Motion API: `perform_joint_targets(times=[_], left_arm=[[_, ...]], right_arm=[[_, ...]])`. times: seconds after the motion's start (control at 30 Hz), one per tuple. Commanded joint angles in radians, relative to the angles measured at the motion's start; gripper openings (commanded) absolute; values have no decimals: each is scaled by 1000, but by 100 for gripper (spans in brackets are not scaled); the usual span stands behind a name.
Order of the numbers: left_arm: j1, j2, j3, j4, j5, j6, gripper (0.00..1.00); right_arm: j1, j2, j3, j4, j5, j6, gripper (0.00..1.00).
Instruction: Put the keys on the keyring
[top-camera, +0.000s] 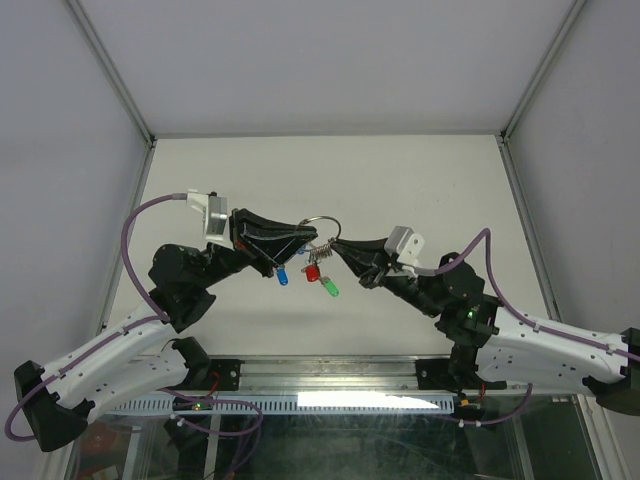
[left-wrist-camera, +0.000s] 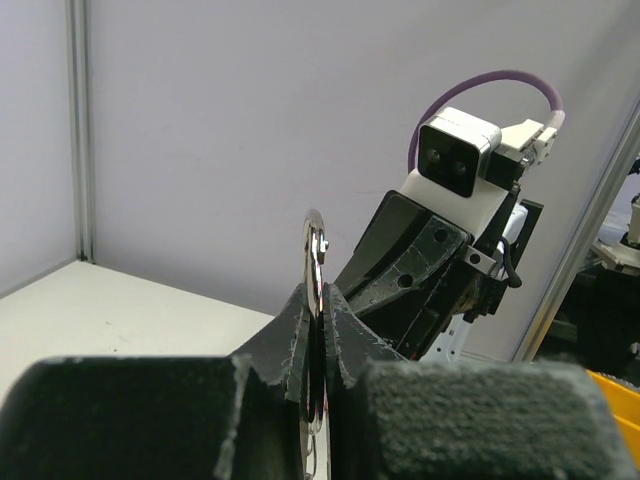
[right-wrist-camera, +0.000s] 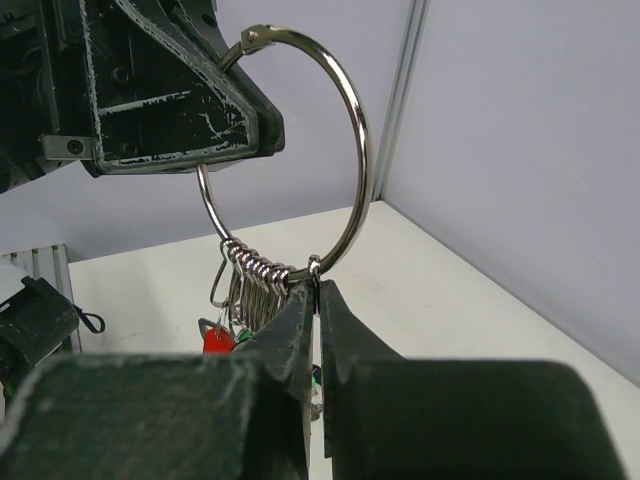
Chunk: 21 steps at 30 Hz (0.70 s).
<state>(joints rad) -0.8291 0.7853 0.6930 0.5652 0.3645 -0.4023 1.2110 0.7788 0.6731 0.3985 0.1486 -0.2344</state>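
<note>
Red-, green- and blue-capped keys (top-camera: 312, 272) are being dangled nearest the camera, above the white table (top-camera: 400, 180). Just beyond them, the keyring (top-camera: 318, 222) is being held in mid-air. It is being pinched at its 9 o'clock by the left gripper (top-camera: 300, 232), and the right gripper is pinching a small metal loop that hangs at its 5 o'clock.

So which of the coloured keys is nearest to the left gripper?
The blue-capped key. It hangs beside the left gripper, which holds the keyring, while the red-capped key and the green-capped key hang further toward the right gripper.
</note>
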Motion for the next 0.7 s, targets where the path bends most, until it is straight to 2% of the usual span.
perform_joint_targets(times=[0.0,0.23,0.53,0.67], left_arm=[[10,-8,12,44,-25,-2,0],[10,-17,12,19,-33,5,0],[10,-26,23,-61,-45,29,0],[10,-28,35,-92,-48,43,0]], right_arm=[[5,-30,24,26,16,1,0],[6,-79,62,-116,109,-73,0],[5,-24,226,-424,184,-452,0],[5,3,260,-505,192,-596,0]])
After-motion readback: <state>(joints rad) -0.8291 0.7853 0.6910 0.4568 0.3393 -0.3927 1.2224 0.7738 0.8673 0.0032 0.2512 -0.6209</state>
